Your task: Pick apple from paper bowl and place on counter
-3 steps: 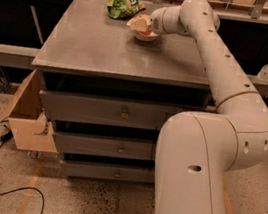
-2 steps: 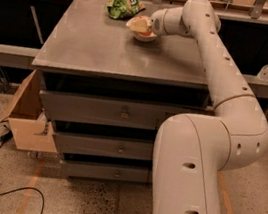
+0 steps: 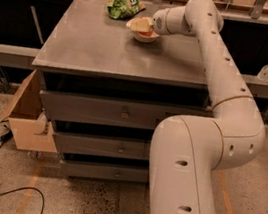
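Status: early in the task; the pick is not yet confirmed and the place is not done.

The gripper (image 3: 141,25) sits at the far side of the counter (image 3: 103,43), lowered onto the paper bowl (image 3: 146,38) from the bowl's right; the arm (image 3: 218,51) reaches in from the right, across the counter's back corner. The apple (image 3: 145,32) shows as a small red patch just under the gripper and inside the bowl's rim; it is in the bowl, not on the counter surface. Whether the gripper is open or closed on the apple cannot be told from this view; a tan item in the bowl covers most of the fruit.

The bowl rests flat on the counter, near a green snack bag (image 3: 122,4) that lies behind it and to the left; the two look just apart.

Judgement: approach done; grasp either in hand or about to be made. Left to do: secure the apple; lift it clear of the rim; carry it to a bare part of the counter; set it down and release. The wide grey area in front of the bowl looks a suitable spot. Risk: the light bowl may drag or tip as the apple comes up.
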Tool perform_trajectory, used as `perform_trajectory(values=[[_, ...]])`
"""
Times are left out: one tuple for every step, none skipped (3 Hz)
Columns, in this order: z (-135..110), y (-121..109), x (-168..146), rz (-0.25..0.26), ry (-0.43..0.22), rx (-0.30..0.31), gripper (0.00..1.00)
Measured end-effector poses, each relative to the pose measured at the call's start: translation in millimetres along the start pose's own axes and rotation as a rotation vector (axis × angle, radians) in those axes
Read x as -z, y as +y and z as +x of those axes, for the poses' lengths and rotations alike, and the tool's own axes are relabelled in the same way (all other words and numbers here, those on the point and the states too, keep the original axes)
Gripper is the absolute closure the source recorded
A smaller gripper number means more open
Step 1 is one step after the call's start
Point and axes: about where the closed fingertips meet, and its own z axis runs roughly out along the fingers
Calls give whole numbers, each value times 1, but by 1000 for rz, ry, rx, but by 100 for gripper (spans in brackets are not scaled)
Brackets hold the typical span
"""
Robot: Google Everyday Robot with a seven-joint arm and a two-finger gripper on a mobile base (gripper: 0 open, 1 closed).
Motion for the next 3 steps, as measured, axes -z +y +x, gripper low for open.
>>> perform_trajectory(values=[[-3, -4, 6, 7, -8, -18, 13], [-7, -7, 13, 11, -14, -25, 0], [-9, -9, 18, 11, -20, -31, 0]])
